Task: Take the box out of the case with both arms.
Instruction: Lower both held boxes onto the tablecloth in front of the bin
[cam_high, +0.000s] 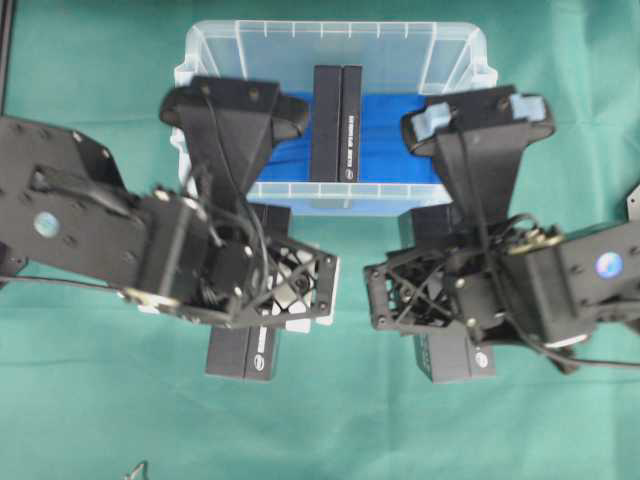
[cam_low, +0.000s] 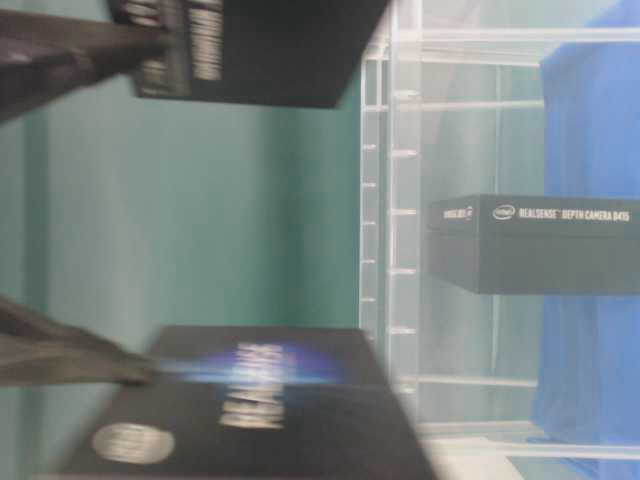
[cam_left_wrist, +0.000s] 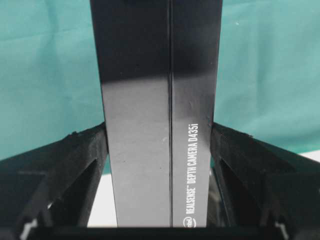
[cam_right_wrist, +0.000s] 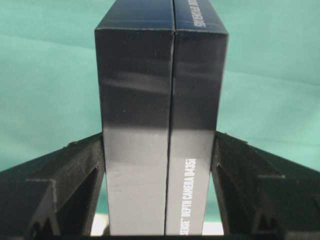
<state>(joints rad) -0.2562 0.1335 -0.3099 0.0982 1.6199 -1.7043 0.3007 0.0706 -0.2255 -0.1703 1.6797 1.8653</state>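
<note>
We see both arms reaching in from the sides over the green table (cam_high: 100, 400), their wrists bent down near the front wall of the case (cam_high: 330, 195). The left hand (cam_left_wrist: 160, 150) is closed on a black box (cam_left_wrist: 160, 110), its fingers (cam_left_wrist: 80, 160) pressing both long faces. The right hand (cam_right_wrist: 160, 160) grips a second black box (cam_right_wrist: 160, 125) the same way.

From overhead we find these two boxes outside the case, in front of its near wall, partly hidden under the arms. A third box (cam_high: 336, 120) stands on edge inside the case, on the blue sheet (cam_high: 385, 130) between the two arms.

The wrist views best show the fingers against the boxes. The table-level view, turned sideways and blurred, shows the box in the case through the clear wall.
</note>
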